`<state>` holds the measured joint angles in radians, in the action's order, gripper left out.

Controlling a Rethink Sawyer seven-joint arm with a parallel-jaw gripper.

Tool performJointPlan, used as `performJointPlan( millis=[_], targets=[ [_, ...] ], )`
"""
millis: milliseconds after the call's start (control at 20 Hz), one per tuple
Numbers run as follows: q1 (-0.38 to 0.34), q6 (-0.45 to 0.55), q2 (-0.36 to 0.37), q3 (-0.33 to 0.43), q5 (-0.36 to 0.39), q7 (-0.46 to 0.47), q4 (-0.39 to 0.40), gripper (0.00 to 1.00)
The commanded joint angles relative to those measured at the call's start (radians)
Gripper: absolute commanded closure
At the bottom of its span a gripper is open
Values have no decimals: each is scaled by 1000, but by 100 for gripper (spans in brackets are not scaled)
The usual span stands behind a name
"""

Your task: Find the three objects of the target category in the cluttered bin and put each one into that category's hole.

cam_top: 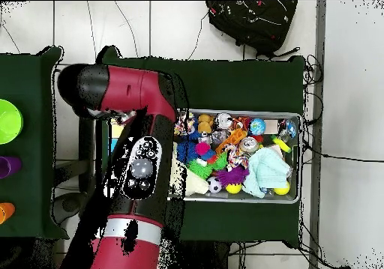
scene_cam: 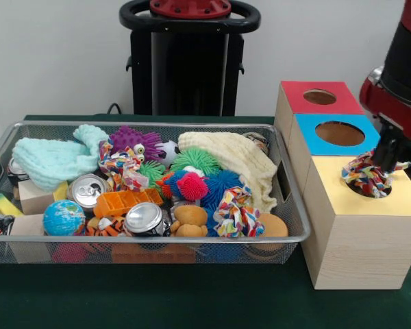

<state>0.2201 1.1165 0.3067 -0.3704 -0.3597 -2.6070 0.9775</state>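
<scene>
In the front view my gripper (scene_cam: 385, 156) is at the right, over the yellow top (scene_cam: 397, 200) of the near wooden box. It is shut on a knotted spotted cloth (scene_cam: 363, 175), whose lower end rests at the round hole; the hole is partly hidden under the cloth. Two more spotted cloth twists lie in the wire bin (scene_cam: 192, 240): one at the back left (scene_cam: 122, 164), one at the front right (scene_cam: 236, 212). In the overhead view my arm (cam_top: 139, 168) covers the boxes and the gripper; the bin (cam_top: 301, 161) shows to its right.
A blue-topped box (scene_cam: 308, 137) and a red-topped box (scene_cam: 291, 96) stand behind the yellow one. The bin also holds two cans (scene_cam: 88, 188), a globe ball (scene_cam: 63, 218), spiky balls (scene_cam: 192, 185), a mint knit (scene_cam: 51, 161) and a cream cloth (scene_cam: 236, 161).
</scene>
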Motion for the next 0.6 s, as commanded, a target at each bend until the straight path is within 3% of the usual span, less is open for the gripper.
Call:
performJointPlan(
  millis=[50, 400, 600],
  targets=[
    [5, 71, -58, 42, -25, -261, -82, 100],
    [52, -59, 64, 34, -20, -204, 195, 100],
    [61, -104, 105, 33, -16, -180, 279, 100]
  ],
)
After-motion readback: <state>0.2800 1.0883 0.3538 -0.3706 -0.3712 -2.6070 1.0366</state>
